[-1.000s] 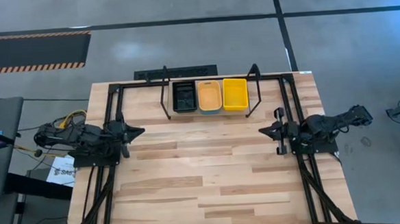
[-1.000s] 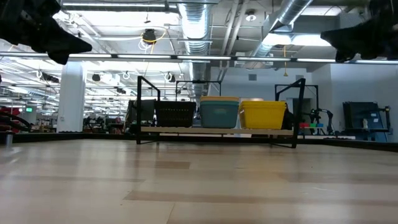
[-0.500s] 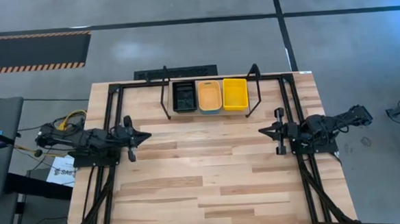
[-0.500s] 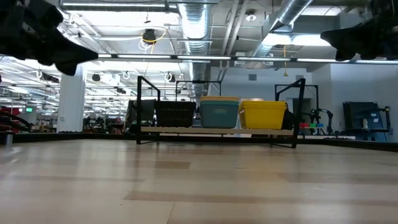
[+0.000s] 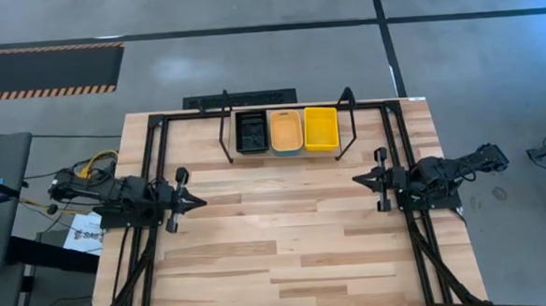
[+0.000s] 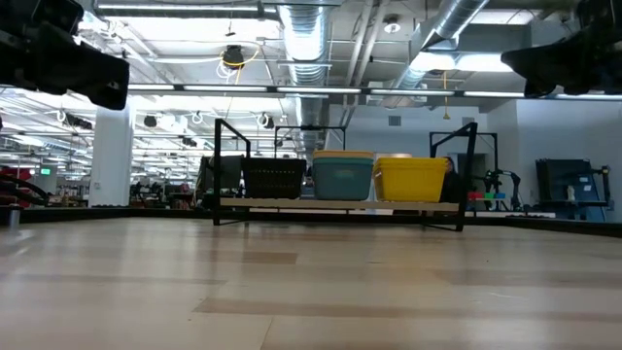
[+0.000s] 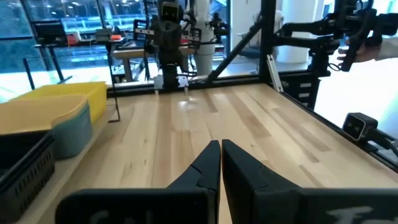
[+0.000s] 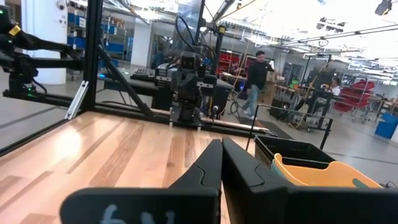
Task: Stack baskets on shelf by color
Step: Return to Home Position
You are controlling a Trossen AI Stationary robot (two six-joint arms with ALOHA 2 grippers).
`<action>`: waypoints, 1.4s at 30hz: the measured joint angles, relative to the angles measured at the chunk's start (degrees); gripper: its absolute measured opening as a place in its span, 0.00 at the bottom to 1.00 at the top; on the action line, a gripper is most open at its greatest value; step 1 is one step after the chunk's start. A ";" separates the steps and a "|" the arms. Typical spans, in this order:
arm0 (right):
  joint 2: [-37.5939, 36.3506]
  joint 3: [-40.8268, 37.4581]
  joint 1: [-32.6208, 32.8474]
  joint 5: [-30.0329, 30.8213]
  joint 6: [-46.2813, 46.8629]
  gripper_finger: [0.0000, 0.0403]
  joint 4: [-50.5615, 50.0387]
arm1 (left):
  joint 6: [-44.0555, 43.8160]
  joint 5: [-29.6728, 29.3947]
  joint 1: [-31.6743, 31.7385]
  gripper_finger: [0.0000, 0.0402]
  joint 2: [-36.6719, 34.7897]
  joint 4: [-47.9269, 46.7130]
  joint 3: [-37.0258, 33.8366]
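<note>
Baskets (image 5: pixel 287 132) in three stacks on the shelf (image 5: pixel 223 127) at the table's far edge: black, orange over blue-grey, yellow. Left gripper (image 5: pixel 199 201) and right gripper (image 5: pixel 356 179) pinched together, empty, well apart from it. Remaining risk, probably slight: a stray swing clipping a shelf upright, jarring the stacks.

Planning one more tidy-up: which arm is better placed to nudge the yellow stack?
Right. The yellow stack sits at the shelf's right end, nearer the right gripper; the left gripper is across the table.
</note>
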 joint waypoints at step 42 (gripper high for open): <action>0.01 0.02 0.02 0.02 -0.17 0.07 -1.41 | 0.50 -5.62 0.02 0.01 -0.02 -0.55 0.17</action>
